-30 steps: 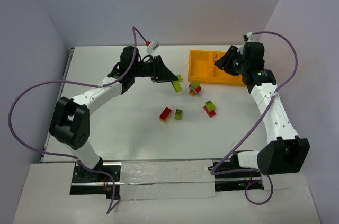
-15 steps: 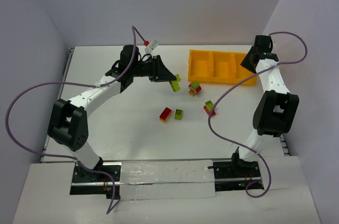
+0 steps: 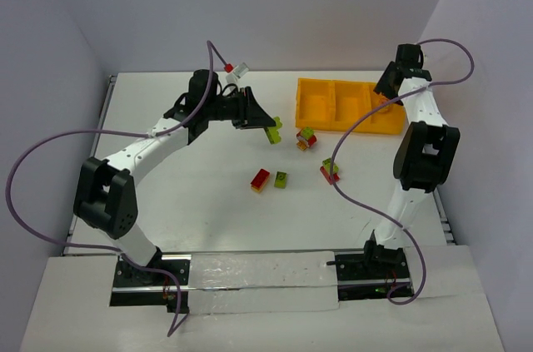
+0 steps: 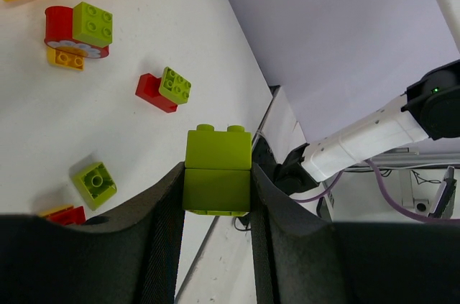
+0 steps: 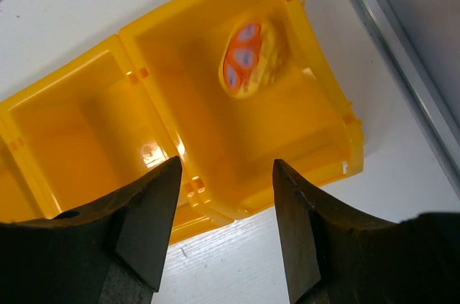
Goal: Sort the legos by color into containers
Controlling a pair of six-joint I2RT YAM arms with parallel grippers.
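Note:
My left gripper is shut on a stack of two lime green bricks, held above the table left of the orange-yellow tray; the wrist view shows the stack clamped between both fingers. My right gripper is open and empty over the tray's right end. Its wrist view shows the gripper above the tray, with one yellow brick in the right compartment. On the table lie a red-green-yellow cluster, a red-green pair, a green brick and a red-yellow pair.
The tray's middle compartment looks empty. Purple cables loop from both arms over the table's sides. The right arm is folded upright along the table's right edge. Walls close off the back and both sides.
The right arm has swung from over the tray's middle to its far right end and folded upright. The left gripper holds the green stack almost still.

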